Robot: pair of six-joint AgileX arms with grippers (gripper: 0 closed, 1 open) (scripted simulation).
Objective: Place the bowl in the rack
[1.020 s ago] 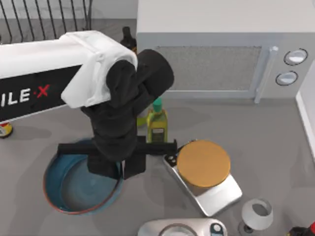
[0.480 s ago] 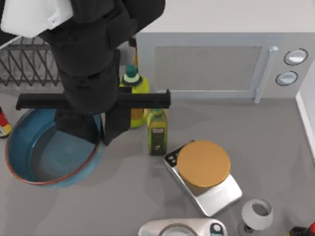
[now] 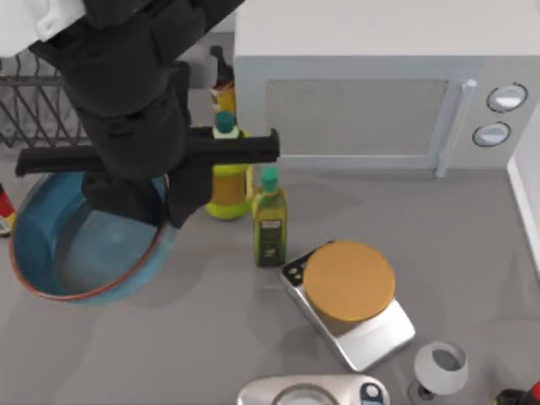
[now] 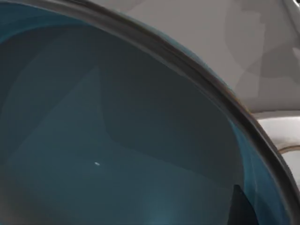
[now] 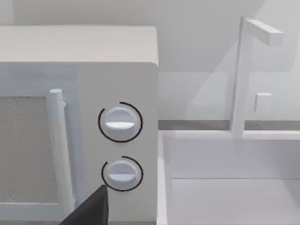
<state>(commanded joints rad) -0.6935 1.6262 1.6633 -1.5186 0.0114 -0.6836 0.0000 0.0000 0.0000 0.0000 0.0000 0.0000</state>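
Observation:
The blue bowl point(image 3: 80, 253), with a greyish inside and a reddish-brown rim, hangs lifted at the table's left. My left gripper point(image 3: 165, 205) is shut on its right rim, and the black wrist covers part of the bowl. In the left wrist view the bowl's inside point(image 4: 93, 154) and its rim point(image 4: 187, 61) are very close. The dark wire rack point(image 3: 38, 110) stands just behind the bowl at the back left, partly hidden by the arm. One dark finger of my right gripper point(image 5: 89, 211) shows facing the microwave's knobs.
A white microwave point(image 3: 371, 76) fills the back right. A yellow bottle point(image 3: 226, 173) and a green oil bottle point(image 3: 270, 221) stand right of the bowl. A silver scale with an orange disc point(image 3: 348, 283), a wine glass point(image 3: 440, 368) and a white appliance point(image 3: 312, 392) sit at the front.
The left gripper has lifted the bowl off the table and carried it left and back toward the rack. The bottles it hid a second ago are now uncovered.

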